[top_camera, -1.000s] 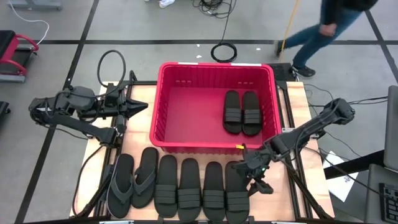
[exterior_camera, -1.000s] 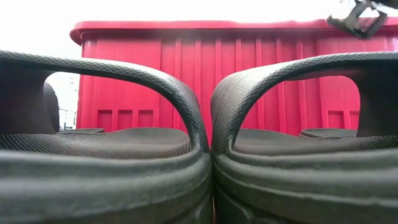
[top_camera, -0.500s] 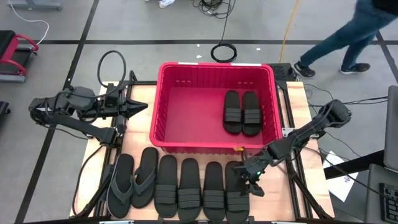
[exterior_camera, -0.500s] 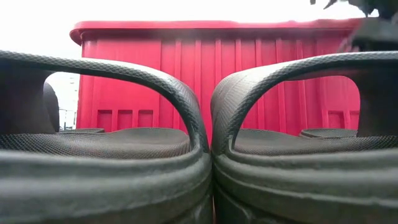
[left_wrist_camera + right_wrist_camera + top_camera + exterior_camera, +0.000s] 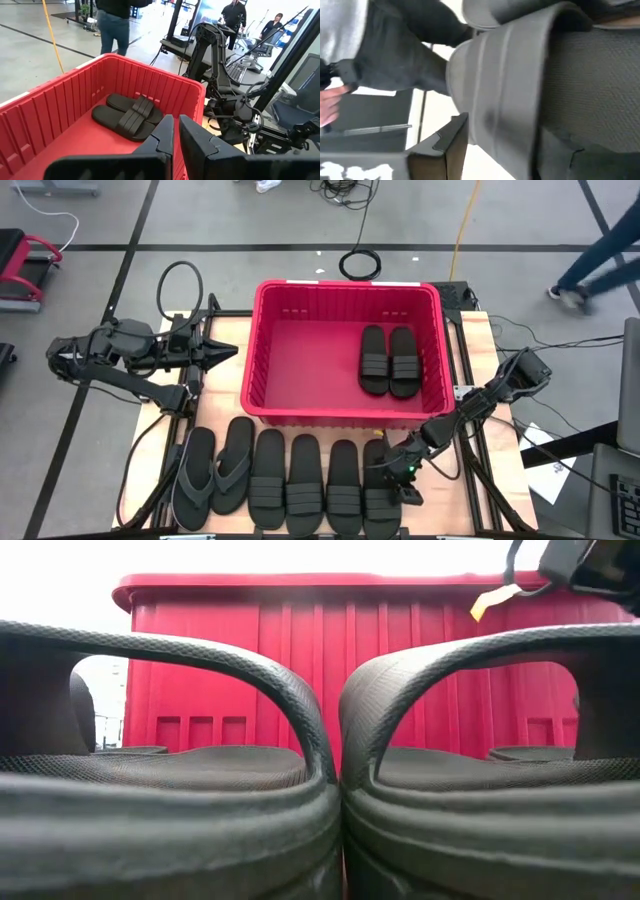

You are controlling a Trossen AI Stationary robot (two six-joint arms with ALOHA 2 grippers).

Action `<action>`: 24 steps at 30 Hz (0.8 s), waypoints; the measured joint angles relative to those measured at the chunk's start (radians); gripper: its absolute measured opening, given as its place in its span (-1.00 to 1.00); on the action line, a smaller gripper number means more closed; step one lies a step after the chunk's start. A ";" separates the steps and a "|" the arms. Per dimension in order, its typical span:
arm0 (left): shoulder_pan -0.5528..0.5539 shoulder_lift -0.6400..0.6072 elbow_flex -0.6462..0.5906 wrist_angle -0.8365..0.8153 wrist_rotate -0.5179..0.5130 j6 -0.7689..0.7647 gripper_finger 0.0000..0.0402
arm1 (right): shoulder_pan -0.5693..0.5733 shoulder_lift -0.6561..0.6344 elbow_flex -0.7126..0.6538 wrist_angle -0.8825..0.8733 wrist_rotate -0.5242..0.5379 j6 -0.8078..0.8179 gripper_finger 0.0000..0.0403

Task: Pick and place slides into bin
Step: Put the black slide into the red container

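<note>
Right gripper point(image 5: 405, 480) sits low over the rightmost slide point(image 5: 380, 480) in the tabletop row, at its outer edge; fingers straddle the ribbed strap in the right wrist view, but whether they are pinching it cannot be told. Left gripper point(image 5: 228, 351) waits just outside the bin's left wall, fingers point(image 5: 167, 132) pressed nearly together, pointing at the bin point(image 5: 262, 320).

Bin: red ribbed crate on the far half of the tabletop point(image 5: 230, 330). Inside, a pair of black slides point(image 5: 388, 360) lies side by side near the right wall, flat, straps up. Rest of the bin floor is bare red.

Row on the near edge of the tabletop, in front of the bin: two dark grey flip-flops point(image 5: 215, 470) at the left end, then four black ribbed-strap slides point(image 5: 305, 480), all touching or just beside each other, the slides' toes away from the bin. Low view: two slide straps arch close up, bin wall behind.

Person's legs point(image 5: 600, 250) on the floor well beyond the right far corner.
</note>
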 joint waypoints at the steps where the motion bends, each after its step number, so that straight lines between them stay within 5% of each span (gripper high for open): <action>1: 0.000 0.000 0.000 0.000 0.000 0.002 -0.87 | 0.002 0.000 0.000 0.007 -0.016 -0.003 -0.13; 8: 0.000 0.000 0.000 0.000 0.000 0.005 -0.87 | 0.016 -0.002 0.000 0.100 -0.067 -0.018 -0.90; 19: 0.000 0.000 0.000 0.000 0.003 0.014 -0.87 | 0.024 -0.080 0.082 0.128 -0.115 0.022 -0.97; 24: 0.000 0.000 0.000 -0.003 0.011 0.018 -0.87 | 0.029 -0.155 0.230 -0.132 -0.064 -0.076 -0.98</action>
